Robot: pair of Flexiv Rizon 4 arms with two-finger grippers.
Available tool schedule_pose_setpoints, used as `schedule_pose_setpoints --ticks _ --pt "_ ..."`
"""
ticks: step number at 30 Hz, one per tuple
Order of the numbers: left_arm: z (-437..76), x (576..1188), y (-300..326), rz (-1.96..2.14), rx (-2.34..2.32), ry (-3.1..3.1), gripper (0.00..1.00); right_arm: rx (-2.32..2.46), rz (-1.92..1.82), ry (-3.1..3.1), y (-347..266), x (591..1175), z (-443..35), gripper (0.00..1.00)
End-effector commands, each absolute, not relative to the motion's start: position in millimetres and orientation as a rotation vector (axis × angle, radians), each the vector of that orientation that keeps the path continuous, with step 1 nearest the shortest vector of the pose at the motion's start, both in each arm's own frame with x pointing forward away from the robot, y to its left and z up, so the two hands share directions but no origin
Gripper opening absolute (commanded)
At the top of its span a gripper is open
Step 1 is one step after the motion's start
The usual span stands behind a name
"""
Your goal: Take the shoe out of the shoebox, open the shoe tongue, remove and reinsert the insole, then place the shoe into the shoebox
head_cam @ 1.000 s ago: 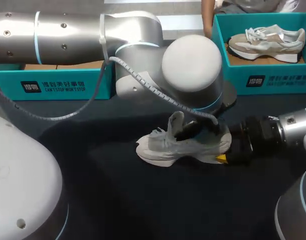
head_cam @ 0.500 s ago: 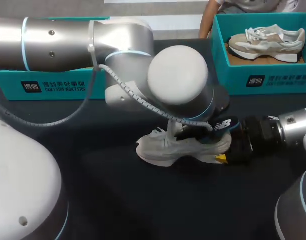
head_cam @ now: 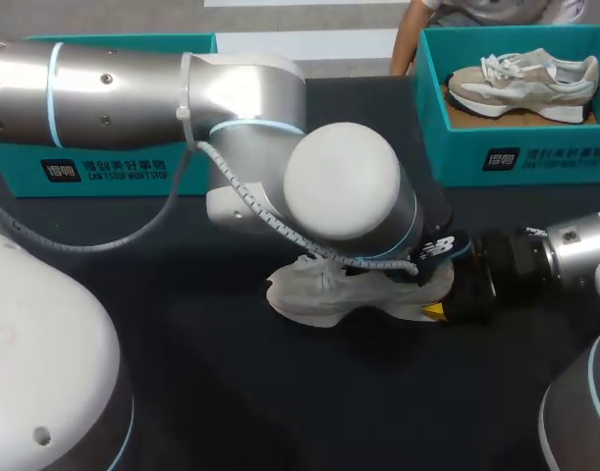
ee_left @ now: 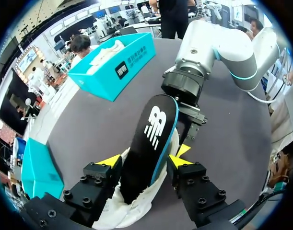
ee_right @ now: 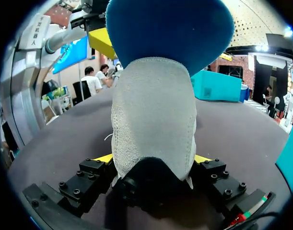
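Hidden behind its arm from overhead, the left gripper in its wrist view straddles the black insole standing out of the grey shoe, whose heel the right gripper pinches on the table.

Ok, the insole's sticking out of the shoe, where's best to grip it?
Pinch the insole across its two long edges near mid-length, coming down from above the shoe opening, as the left gripper is placed to do. It is thin and flat, narrow there, with its heel end raised clear. The right gripper blocks the heel side.
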State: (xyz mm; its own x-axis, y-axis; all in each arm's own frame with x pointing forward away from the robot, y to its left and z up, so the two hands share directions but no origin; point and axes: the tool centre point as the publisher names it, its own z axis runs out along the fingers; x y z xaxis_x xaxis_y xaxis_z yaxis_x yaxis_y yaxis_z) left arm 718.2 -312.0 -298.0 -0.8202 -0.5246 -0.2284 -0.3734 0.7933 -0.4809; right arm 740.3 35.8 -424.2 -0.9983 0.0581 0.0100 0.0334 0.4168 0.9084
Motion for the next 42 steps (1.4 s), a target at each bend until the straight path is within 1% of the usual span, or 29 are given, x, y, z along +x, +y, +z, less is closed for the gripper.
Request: schedule_pose_setpoints --ticks 1,2,3,4,5,7,8,14,19,20,22,23,25,26,27,31,37,42 --pt "-305 714 -318 -0.593 -0.692 2.603 0.51 0.086 1.677 2.627 38 740 -428 0.0" --pt "-306 713 -319 -0.591 -0.699 2.594 0.53 0.086 1.677 2.627 38 740 -428 0.0" --pt "-306 712 -319 -0.599 -0.699 2.592 0.57 0.086 1.677 2.627 38 740 -428 0.0" --pt "-307 711 -320 -0.605 -0.7 2.592 0.58 0.086 1.677 2.627 38 740 -428 0.0" --pt "-308 710 -321 -0.614 -0.703 2.589 0.58 0.086 1.677 2.627 38 740 -428 0.0" --pt "-310 709 -322 -0.624 -0.699 2.59 0.6 0.086 1.677 2.627 38 740 -428 0.0" --pt "-311 707 -323 -0.629 -0.697 2.583 0.6 0.086 1.677 2.627 38 740 -428 0.0" --pt "-312 703 -327 -0.611 -0.677 2.536 0.65 0.086 1.677 2.627 38 740 -428 0.0" --pt "-320 706 -329 -0.595 -0.685 2.524 0.64 0.086 1.677 2.627 38 740 -428 0.0" --pt "-321 708 -329 -0.598 -0.691 2.521 0.61 0.086 1.677 2.627 38 740 -428 0.0" --pt "-322 711 -328 -0.601 -0.695 2.516 0.6 0.086 1.677 2.627 38 740 -428 0.0" --pt "-323 713 -328 -0.599 -0.705 2.496 0.58 0.086 1.677 2.627 38 740 -428 0.0" --pt "-325 715 -329 -0.595 -0.705 2.49 0.59 0.086 1.677 2.627 38 740 -428 0.0" --pt "-326 716 -329 -0.588 -0.711 2.475 0.56 0.086 1.677 2.627 38 740 -428 0.0" --pt "-327 717 -329 -0.585 -0.714 2.473 0.56 0.086 1.677 2.627 38 740 -428 0.0" --pt "-331 719 -329 -0.578 -0.728 2.455 0.56 0.086 1.677 2.627 38 740 -428 0.0" --pt "-332 717 -328 -0.533 -0.732 2.419 0.61 0.086 1.677 2.627 38 740 -428 0.0" --pt "-333 716 -332 -0.485 -0.693 2.38 0.61 0.086 1.677 2.627 38 740 -428 0.0"
